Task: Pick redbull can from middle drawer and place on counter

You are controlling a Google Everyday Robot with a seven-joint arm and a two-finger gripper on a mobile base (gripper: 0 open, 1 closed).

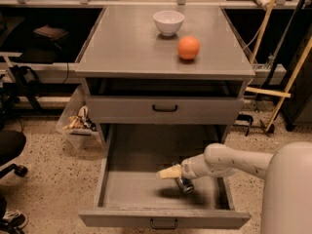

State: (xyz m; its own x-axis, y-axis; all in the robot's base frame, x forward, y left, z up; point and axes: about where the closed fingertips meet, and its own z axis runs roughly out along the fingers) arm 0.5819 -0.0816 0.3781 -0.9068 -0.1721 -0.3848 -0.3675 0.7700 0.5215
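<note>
Pincer [168,172] low inside the middle drawer [141,191], lower centre of the frame, its pale tip pointing toward the left edge. The single arm enters from the lower right. You cannot tell from this view whether the pincer is spread, pressed together or pinching anything.

Redbull can [185,184] just below the pincer and slightly to the right, back toward the wrist rather than ahead of the tip. You see only a small dark-and-silver part of it, close over its shadow on the drawer floor. It appears to touch the underside of the pincer, but contact is not certain. Its long axis cannot be read, since most of the can is covered.

The coming move turns on this relation. If the can is already held, your path is probably a rise toward the lower edge of the frame, out from under the closed upper drawer [165,108] and above its front. If it is not held, the tip has overshot to the left, and you would likely need to draw it back to the right.

Tabletop [126,48] at upper centre, well apart from the can, carrying a white bowl [168,22] and an orange ball [188,48]. Aim for the grey surface to the left of both.
</note>
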